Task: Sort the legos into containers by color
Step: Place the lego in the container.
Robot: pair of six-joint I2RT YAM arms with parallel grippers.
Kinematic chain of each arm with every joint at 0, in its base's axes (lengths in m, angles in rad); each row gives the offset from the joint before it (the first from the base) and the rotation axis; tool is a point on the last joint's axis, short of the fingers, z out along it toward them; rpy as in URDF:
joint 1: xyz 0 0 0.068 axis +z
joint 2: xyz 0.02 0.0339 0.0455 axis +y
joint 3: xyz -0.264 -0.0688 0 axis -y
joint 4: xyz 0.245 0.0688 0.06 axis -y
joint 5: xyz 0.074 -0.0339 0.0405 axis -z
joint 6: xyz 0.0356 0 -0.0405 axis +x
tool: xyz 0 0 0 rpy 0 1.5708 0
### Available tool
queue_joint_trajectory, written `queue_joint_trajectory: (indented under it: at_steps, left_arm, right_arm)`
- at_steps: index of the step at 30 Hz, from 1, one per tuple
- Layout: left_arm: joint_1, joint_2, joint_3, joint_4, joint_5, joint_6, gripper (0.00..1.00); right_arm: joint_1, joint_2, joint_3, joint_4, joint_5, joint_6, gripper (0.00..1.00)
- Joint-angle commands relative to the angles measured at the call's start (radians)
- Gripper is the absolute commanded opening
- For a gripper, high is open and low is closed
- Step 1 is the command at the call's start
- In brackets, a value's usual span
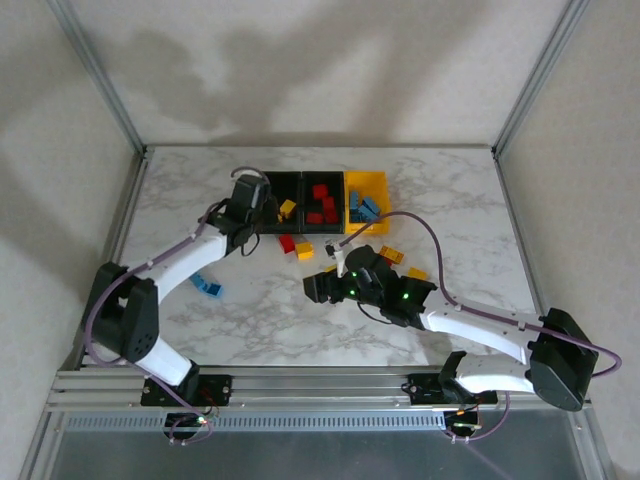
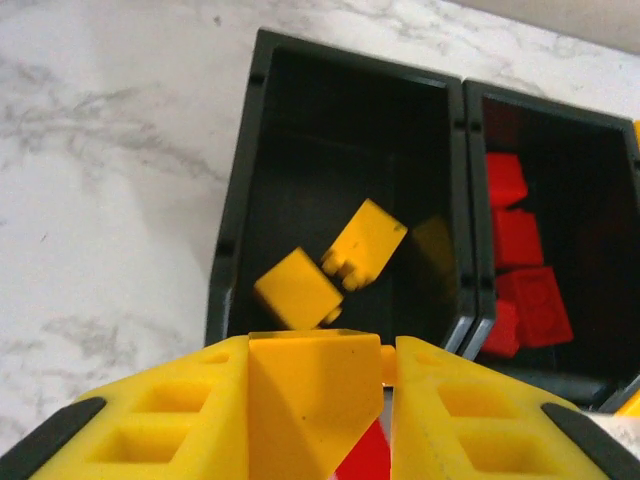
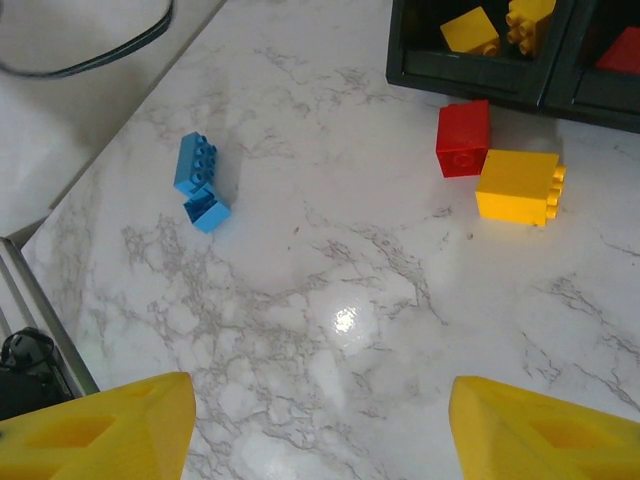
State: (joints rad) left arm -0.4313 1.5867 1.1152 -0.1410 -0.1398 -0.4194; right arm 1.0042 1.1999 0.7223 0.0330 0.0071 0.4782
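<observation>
Left arm (image 1: 175, 262): runs from its base at 7 o'clock up toward 11 o'clock of the table, with the wrist bent down over the near wall of the left black bin (image 2: 238, 200). The left gripper (image 2: 318, 345) is clamped on the held yellow brick (image 2: 310, 400), which sits tilted between the pads above that bin's near rim. Two binned yellow bricks (image 2: 297, 288) lie close together on the bin floor. The middle black bin (image 2: 480, 130), joined on at 3 o'clock, holds red bricks (image 2: 520, 270). The yellow bin (image 1: 372, 186) at the right end of the row holds binned blue bricks (image 1: 366, 208).

Right arm (image 1: 480, 325): stretched low from 5 o'clock toward the table centre. The right gripper (image 3: 322, 395) has its jaws wide apart with nothing between them, over bare marble table (image 3: 330, 250).

Room: a loose red brick (image 3: 464, 137) and a loose yellow brick (image 3: 518, 186) touch each other just in front of the bins' near wall, at 11 o'clock of the right gripper. Two loose blue bricks (image 3: 198, 170) lie at 9 o'clock, toward the table's left edge. There is open marble between these groups.
</observation>
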Motion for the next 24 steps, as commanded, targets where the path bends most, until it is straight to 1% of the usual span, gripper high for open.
queue_joint_trajectory:
  at_steps: [1, 7, 15, 18, 23, 24]
  left_arm:
    - [-0.004, 0.091, 0.095, -0.044, -0.029, 0.04, 0.34]
    - [0.011, 0.279, 0.268, -0.078, -0.054, 0.056, 0.34]
    - [0.029, 0.412, 0.386, -0.103, -0.06, 0.05, 0.37]
    - [0.032, 0.435, 0.4, -0.108, -0.058, 0.045, 0.42]
    - [0.032, 0.422, 0.39, -0.1, -0.049, 0.038, 0.52]
    - [0.034, 0.414, 0.388, -0.101, -0.046, 0.039, 0.52]
  right_arm:
    - [0.009, -0.036, 0.014, -0.009, 0.028, -0.008, 0.68]
    - [0.009, -0.066, -0.003, -0.033, 0.056, 0.0, 0.68]
    - [0.009, -0.058, -0.003, -0.041, 0.068, 0.004, 0.68]
    - [0.007, -0.049, 0.001, -0.039, 0.072, 0.003, 0.68]
    - [0.006, -0.036, 0.003, -0.036, 0.067, 0.005, 0.68]
    - [0.006, -0.036, 0.003, -0.036, 0.067, 0.004, 0.68]
